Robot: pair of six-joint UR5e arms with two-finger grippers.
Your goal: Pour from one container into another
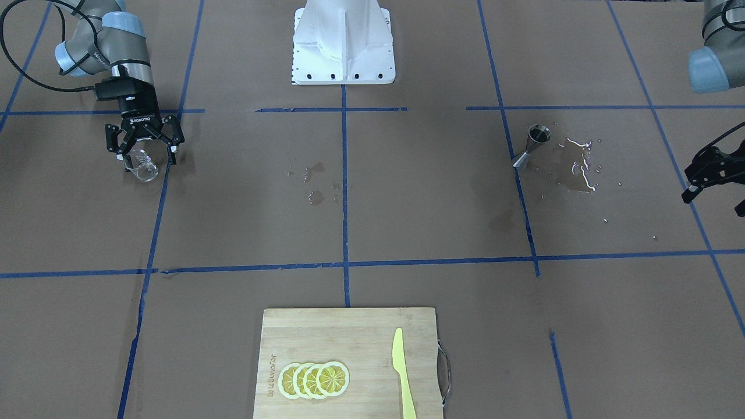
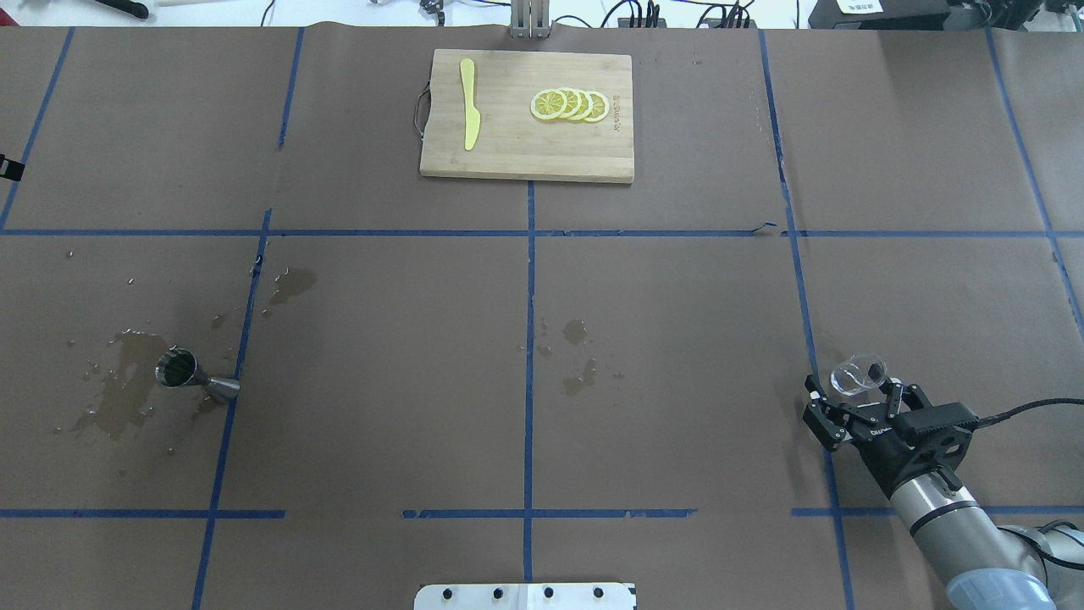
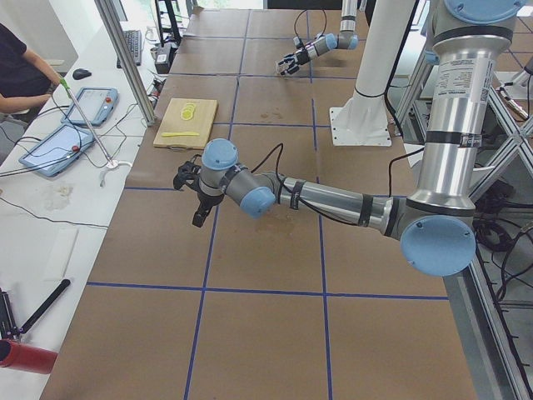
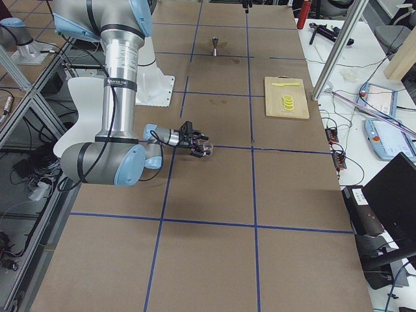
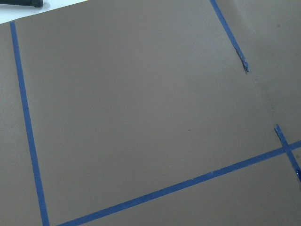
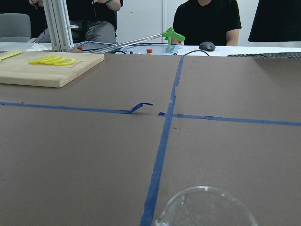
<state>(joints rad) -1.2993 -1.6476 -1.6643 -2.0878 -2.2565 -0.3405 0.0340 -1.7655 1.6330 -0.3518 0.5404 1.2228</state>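
The small clear glass cup [image 1: 141, 165] [image 2: 858, 375] stands upright on the brown table cover at the robot's right. My right gripper [image 1: 145, 152] [image 2: 854, 391] lies low behind the cup, open, with a finger on either side of it. The cup's rim [image 6: 205, 207] fills the bottom of the right wrist view. Far across the table, the steel hourglass jigger [image 1: 532, 146] [image 2: 193, 375] stands with its wider cup up. My left gripper [image 1: 713, 201] hangs open over the table, well away from the jigger and holding nothing.
A puddle [image 1: 582, 170] [image 2: 125, 391] wets the cover beside the jigger. Damp spots [image 2: 577, 356] mark the table's middle. A wooden cutting board [image 2: 508, 148] carries lemon slices [image 2: 569, 104] and a yellow knife [image 2: 468, 103] on the operators' side. The white robot base [image 1: 343, 43] stands opposite.
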